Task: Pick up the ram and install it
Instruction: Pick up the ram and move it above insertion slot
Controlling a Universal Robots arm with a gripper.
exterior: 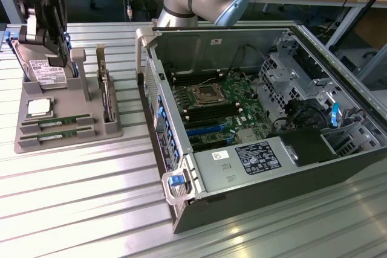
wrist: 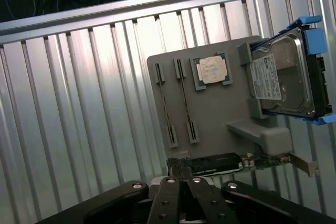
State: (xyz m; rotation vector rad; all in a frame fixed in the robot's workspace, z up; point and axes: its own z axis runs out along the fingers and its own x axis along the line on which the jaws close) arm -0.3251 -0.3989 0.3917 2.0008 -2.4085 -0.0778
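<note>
Over tray [wrist: 226,108] at the exterior view's left, noted pincer [wrist: 181,178] clenched, empty; ram [wrist: 165,106] and twin [wrist: 185,100] lying in slots.

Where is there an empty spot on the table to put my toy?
The bare table in front of the grey tray is widest. The strip between tray and computer case is narrow. Tray and case are crowded.

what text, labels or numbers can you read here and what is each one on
Nothing reads clearly enough to quote.
White label on the silver hard drive: too small to read.
Black label on the grey power supply box: too small to read.
Small white sticker beside it: unreadable.
White sticker on the dark computer case inner wall: unreadable.
Square silver CPU chip: no legible marks.
</note>
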